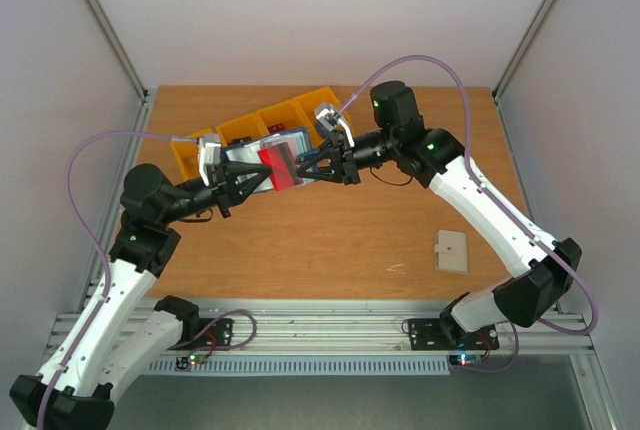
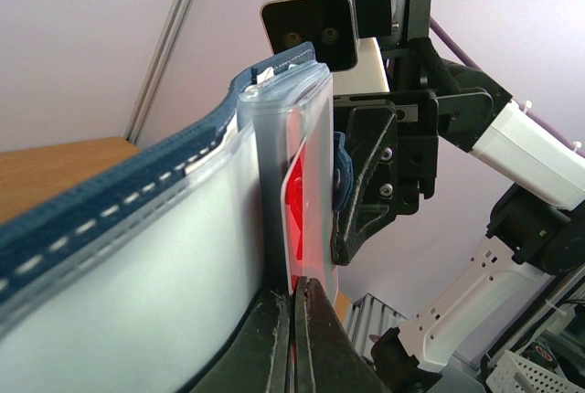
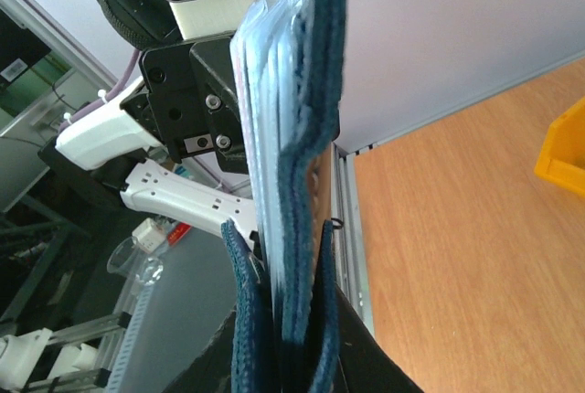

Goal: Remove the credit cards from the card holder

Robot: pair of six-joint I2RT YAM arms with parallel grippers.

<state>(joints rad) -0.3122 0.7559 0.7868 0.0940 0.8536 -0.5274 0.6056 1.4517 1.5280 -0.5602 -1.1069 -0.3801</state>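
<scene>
Both grippers hold the card holder (image 1: 245, 156) up above the table; it is navy with pale inner pockets. A red credit card (image 1: 280, 168) lies across its open face. In the left wrist view the card holder (image 2: 137, 256) stands edge-on, and the red card (image 2: 297, 206) shows through a clear pocket. My left gripper (image 2: 294, 285) is shut on the card's lower edge. My right gripper (image 3: 279, 239) is shut on the navy edge of the card holder (image 3: 302, 119). From above, the left gripper (image 1: 262, 176) comes in from the left and the right gripper (image 1: 306, 164) from the right.
A row of yellow bins (image 1: 260, 122) stands at the back of the table, just behind the grippers. A beige square pad (image 1: 451, 251) lies at the front right. Grey walls close in the table on three sides.
</scene>
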